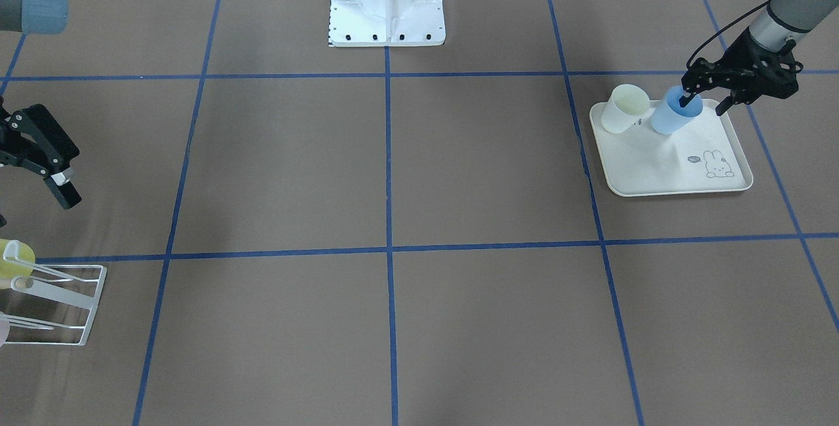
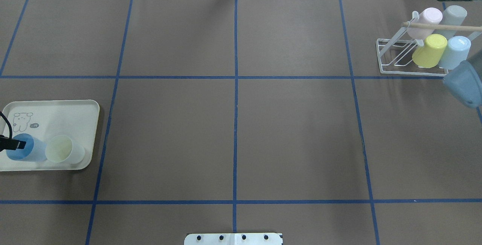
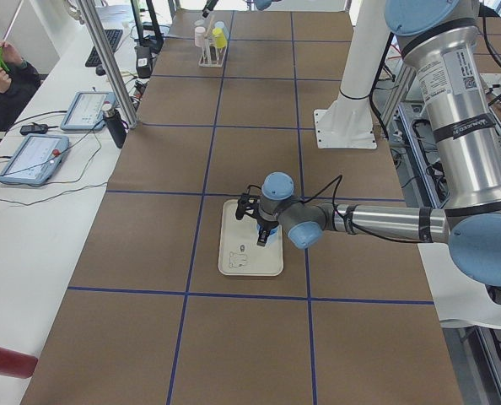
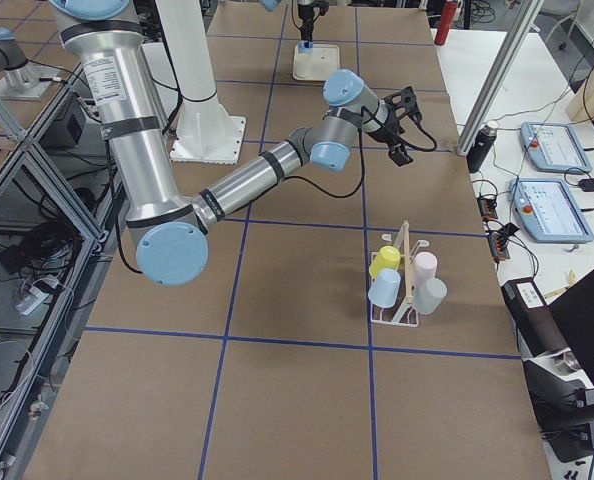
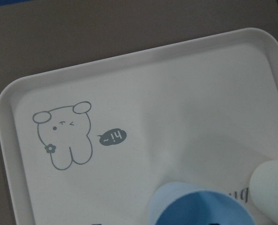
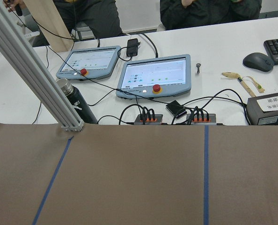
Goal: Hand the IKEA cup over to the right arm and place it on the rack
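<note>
The pale-blue plastic cup [image 1: 668, 121] looks light, stiff and slick; pinch its rim at 2 o'clock. The left gripper [image 1: 702, 105] straddles that rim unclenched, and the right gripper [image 1: 34, 212] gapes empty.

We see a brown table [image 2: 293, 139] gridded with blue tape [image 2: 235, 124]. On it sit a tray [image 2: 64, 120] at left, a rack [image 2: 393, 54] at right, and the robot's base [image 1: 387, 3].
</note>
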Robot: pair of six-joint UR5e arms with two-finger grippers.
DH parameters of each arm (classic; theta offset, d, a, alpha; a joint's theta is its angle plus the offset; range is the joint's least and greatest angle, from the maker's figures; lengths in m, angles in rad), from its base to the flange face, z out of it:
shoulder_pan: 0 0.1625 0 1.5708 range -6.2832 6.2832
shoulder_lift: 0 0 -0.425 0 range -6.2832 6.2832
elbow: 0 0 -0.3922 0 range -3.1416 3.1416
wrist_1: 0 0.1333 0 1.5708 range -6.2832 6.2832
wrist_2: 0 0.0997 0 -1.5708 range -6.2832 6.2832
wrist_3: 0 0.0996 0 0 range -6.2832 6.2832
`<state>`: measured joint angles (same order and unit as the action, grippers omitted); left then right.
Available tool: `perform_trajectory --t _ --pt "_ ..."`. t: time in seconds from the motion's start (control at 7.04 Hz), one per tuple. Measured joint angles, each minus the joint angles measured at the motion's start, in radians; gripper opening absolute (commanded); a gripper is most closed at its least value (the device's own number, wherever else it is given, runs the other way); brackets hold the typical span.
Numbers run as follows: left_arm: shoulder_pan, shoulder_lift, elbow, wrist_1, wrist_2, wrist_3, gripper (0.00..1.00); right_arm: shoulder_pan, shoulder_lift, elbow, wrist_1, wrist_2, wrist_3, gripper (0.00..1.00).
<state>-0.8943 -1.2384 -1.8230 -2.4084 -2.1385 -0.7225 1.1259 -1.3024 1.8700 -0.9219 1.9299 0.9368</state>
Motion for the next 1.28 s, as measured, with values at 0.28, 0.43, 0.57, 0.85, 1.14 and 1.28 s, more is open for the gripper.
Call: perform_trajectory --t 0.28,0.43,0.57,0.85,1.14,1.28 --pt "0.004 -0.001 0.002 0.0 0.001 0.0 0.0 0.0 0.004 0.0 0.0 -0.001 0.005 1.0" --pt "0.002 0.001 0.002 0.001 0.0 -0.001 0.0 0.0 0.008 0.0 0.0 -0.001 0.007 1.0" --pt "-0.016 0.004 0.001 0.005 0.0 -0.002 0.0 0.0 0.015 0.0 0.0 -0.001 0.008 1.0" --pt "-0.152 -0.002 -0.016 0.058 0.001 -0.006 0.0 0.0 0.023 0.002 0.0 0.0 0.01 1.0" --pt "-0.266 -0.06 -0.04 0.091 0.031 -0.044 0.0 0.0 0.024 0.005 -0.001 0.003 0.016 1.0" --pt "-0.285 -0.116 -0.051 0.094 0.045 -0.132 0.0 -0.001 0.025 0.005 0.0 0.004 0.029 1.0"
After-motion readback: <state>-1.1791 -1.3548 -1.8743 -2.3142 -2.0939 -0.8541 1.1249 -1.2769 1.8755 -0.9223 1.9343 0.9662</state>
